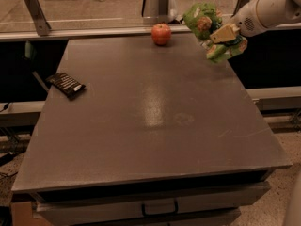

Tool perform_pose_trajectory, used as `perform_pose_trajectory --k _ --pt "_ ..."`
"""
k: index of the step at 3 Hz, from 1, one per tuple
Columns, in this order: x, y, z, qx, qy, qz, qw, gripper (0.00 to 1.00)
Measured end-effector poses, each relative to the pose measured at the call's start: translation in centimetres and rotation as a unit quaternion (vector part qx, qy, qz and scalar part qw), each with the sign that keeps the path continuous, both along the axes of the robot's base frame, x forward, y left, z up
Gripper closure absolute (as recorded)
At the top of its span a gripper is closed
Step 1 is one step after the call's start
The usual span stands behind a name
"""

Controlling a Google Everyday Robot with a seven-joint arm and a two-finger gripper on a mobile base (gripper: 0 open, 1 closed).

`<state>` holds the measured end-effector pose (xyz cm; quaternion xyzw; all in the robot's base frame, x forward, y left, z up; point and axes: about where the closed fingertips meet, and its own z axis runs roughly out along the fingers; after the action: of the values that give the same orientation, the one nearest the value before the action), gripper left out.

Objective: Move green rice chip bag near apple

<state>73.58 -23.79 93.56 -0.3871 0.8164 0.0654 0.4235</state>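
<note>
The green rice chip bag hangs in the end effector above the far right corner of the table, lifted off the surface. Crumpled ends of the bag stick out on 2 sides of the end effector, 1 up and to the left, 1 below. The tan fingers are clamped on the middle of the bag. The white arm reaches in from the upper right. The apple sits upright at the table's far edge, near the bag's left end and apart from it. A flat black packet lies at the table's left edge, well apart from both.
</note>
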Motion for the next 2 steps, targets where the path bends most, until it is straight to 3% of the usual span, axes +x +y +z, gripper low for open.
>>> perform_pose_trajectory --k 2 --pt "6.4 2.9 -1.4 0.029 0.004 -0.076 0.9967 1.00"
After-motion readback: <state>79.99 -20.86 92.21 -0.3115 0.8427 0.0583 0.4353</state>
